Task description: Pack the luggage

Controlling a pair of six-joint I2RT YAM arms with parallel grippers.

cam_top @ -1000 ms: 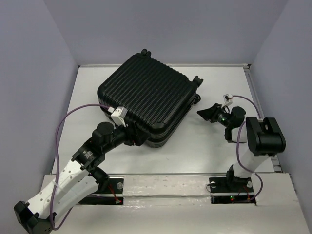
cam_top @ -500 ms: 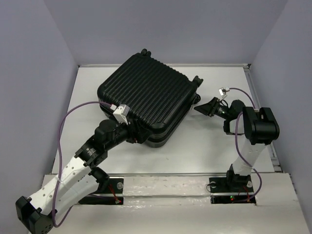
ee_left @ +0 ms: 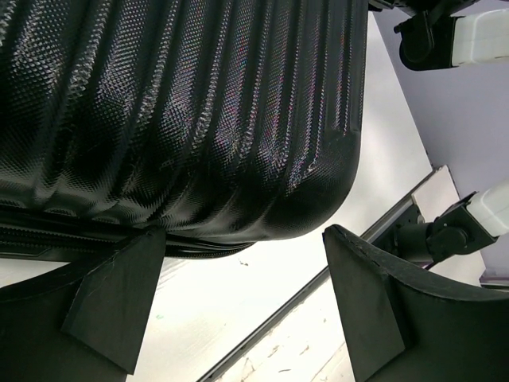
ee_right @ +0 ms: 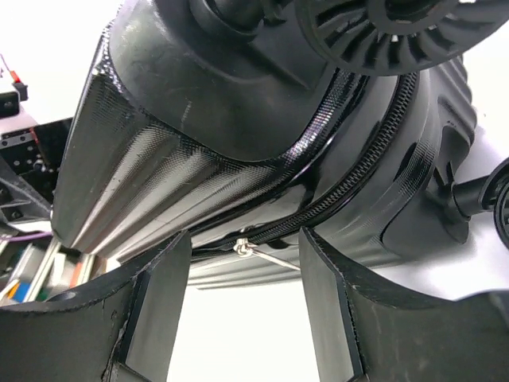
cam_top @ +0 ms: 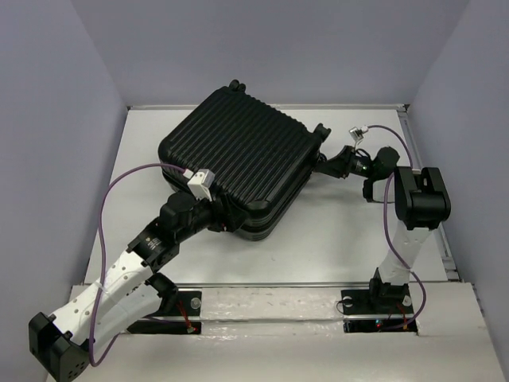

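Reaching: left claw (ee_left: 238,286) spread at luggage (cam_top: 238,155) corner | right claw (ee_right: 243,306) spread (by zipper (ee_right: 350,191))

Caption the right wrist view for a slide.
Right gripper, open, at the suitcase's edge, the zipper pull between its jaws.

Seen from above, the tips of the left gripper (cam_top: 225,220) and right gripper (cam_top: 322,165) blend into the black luggage (cam_top: 238,147), whose shell overruns both wrist views, with a caster wheel (ee_right: 398,28) cropped at the top edge.
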